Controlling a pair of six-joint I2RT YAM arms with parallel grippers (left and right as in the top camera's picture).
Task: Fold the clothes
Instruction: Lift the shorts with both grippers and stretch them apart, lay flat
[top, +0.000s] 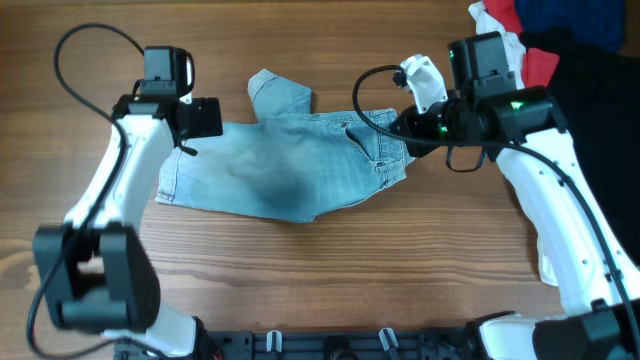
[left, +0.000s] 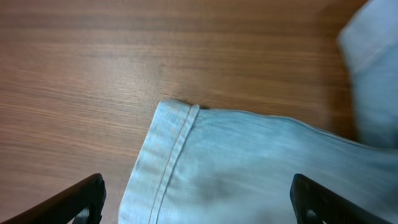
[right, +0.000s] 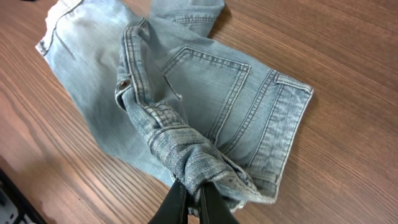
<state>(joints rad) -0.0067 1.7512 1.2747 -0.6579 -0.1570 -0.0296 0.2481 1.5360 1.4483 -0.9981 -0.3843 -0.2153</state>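
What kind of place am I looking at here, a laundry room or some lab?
Likely a robotics lab bench, not a laundry room: a wooden table, denim shorts pinched by the right gripper, and other clothes heaped at the corner.

The denim shorts (top: 285, 175) are a pale, faded blue, nearly grey-white at the cuff and darker in the middle (the waistband looks the most mottled). Their seams carry double rows of light stitching, and one copper-coloured button (right: 123, 83) sits on the waistband. Under the shorts the bench (top: 320, 285) is warm brown wood with fine straight grain. To the upper right of the shorts lie a white cloth (top: 492, 18), a red cloth (top: 540, 66), a navy cloth (top: 565, 18) and a black cloth (top: 600, 95). The left arm (top: 110, 190) and right arm (top: 560, 200) are white with black joints. The left claw (left: 198, 199) and right claw (right: 193, 202) are black. A green light (top: 517, 103) glows on the right arm.
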